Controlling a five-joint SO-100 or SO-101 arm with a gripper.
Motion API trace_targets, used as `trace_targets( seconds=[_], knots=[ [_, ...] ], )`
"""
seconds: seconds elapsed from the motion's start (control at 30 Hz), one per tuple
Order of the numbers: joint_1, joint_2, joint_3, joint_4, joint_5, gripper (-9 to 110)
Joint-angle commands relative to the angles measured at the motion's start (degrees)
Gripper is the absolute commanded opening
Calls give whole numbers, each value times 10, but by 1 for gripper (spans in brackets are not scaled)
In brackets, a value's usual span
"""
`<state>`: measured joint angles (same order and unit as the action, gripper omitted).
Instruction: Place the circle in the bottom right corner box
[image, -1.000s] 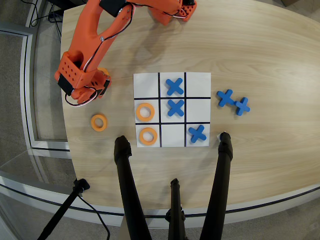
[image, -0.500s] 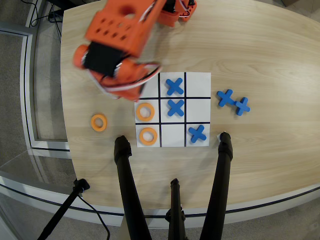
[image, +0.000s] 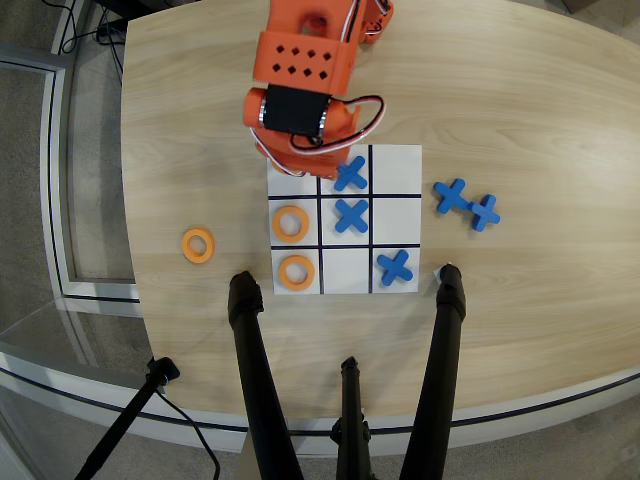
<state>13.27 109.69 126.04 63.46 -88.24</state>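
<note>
Overhead view: arm (image: 300, 90) sits over the grid's (image: 396, 160) top-left cell, gripper hidden under its body, so can't tell how far open or whether it holds anything. Orange rings visible: one in middle-left cell (image: 290, 223), one in bottom-left cell (image: 296, 272), one loose on the table (image: 198, 245) left of the grid. Blue crosses in top-middle (image: 350, 175), centre (image: 351, 215), bottom-right (image: 395, 266); two more (image: 467, 203) off to the right
</note>
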Motion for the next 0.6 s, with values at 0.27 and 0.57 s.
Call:
trace_targets(
  seconds=[0.27,0.57],
  knots=[
    [-13,-100,3,-112,29,0],
    [-9,-131,-5,-130,29,0]
  ],
)
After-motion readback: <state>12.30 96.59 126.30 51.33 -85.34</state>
